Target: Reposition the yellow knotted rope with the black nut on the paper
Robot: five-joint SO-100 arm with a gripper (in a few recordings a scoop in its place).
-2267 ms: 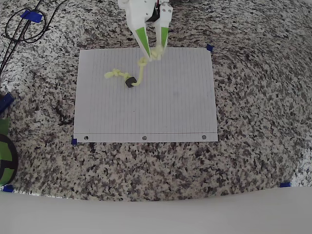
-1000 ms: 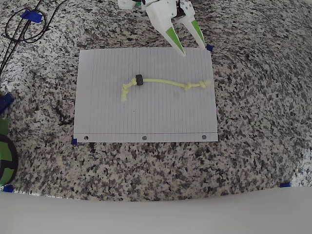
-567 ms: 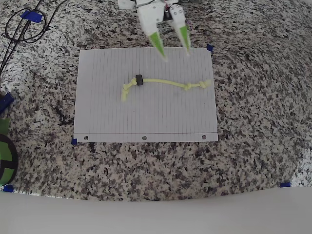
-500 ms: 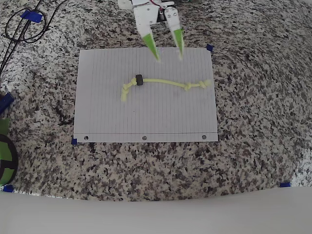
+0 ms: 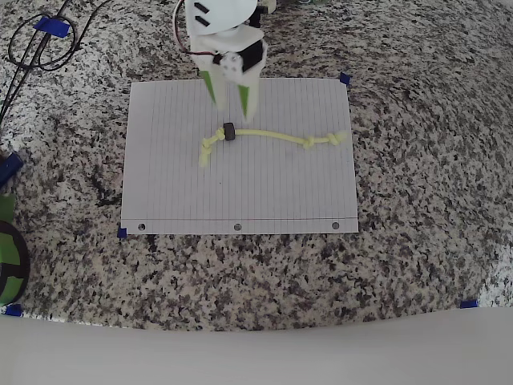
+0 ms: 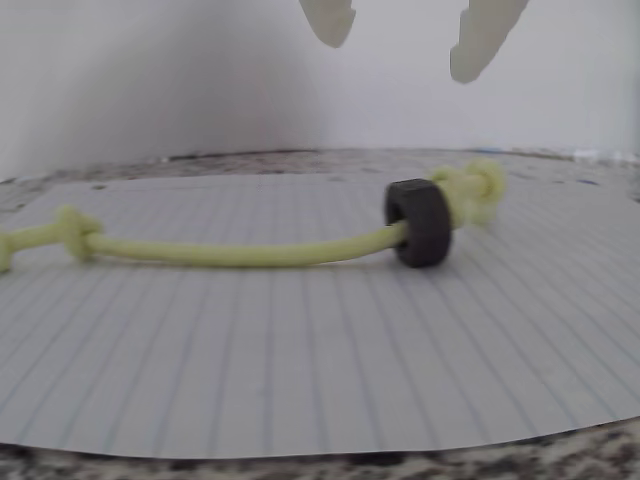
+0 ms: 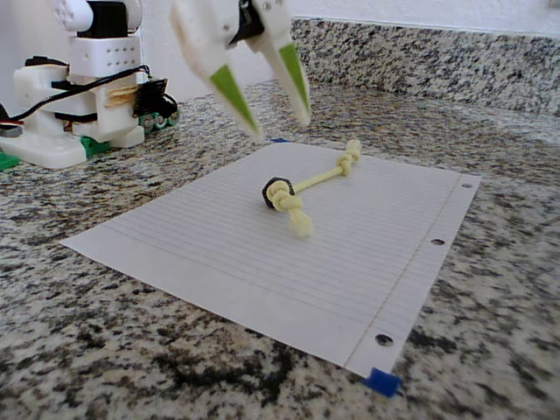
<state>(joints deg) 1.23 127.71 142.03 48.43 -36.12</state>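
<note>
The yellow knotted rope (image 5: 272, 135) lies stretched across the upper middle of the paper (image 5: 240, 192), one knotted end near the right edge. The black nut (image 5: 228, 132) sits on the rope close to its left end. My gripper (image 5: 232, 111) hangs open just above and behind the nut, with nothing between its white and green fingers. In the wrist view the gripper (image 6: 405, 40) shows two pale tips above the nut (image 6: 420, 222), the rope (image 6: 240, 252) and the paper (image 6: 300, 350). In the fixed view the gripper (image 7: 276, 125) hovers over the nut (image 7: 276, 191) and rope (image 7: 319, 179) on the paper (image 7: 262, 254).
The sheet lies on a speckled granite counter with blue tape marks (image 5: 345, 79) at its corners. Black cables (image 5: 36, 44) coil at the top left. A green and black object (image 5: 8, 257) sits at the left edge. The arm's base (image 7: 79, 96) stands behind the paper.
The gripper let go of the rope, which now lies straightened across the paper. Still open, it has swung left from the top right corner and come down over the nut.
</note>
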